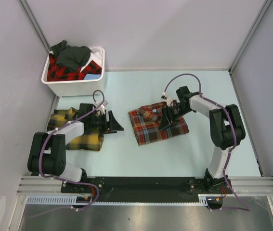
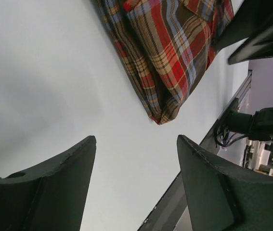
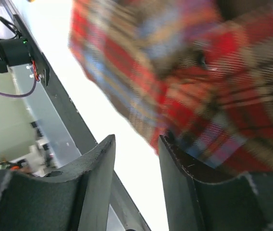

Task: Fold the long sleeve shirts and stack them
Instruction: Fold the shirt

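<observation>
L gripper [image 2: 136, 144] hangs low over the bare table [image 1: 126, 91], jaws wide apart w/ nothing in them, forearm passing over the yellow-and-green shirt [image 1: 90, 141] and pointing at the red-brown shirt [image 1: 146, 127], which lies folded mid-table, near but not touching. R gripper [image 3: 137, 142] tilts down at that shirt's middle, elbow bent back, jaws at a narrow gap w/ no cloth seen betw. them. Probably it's about to lift for stacking, so pinch all layers at the edge and keep it low. At the far left, the white bin [image 1: 73, 86] holds more shirts.
</observation>
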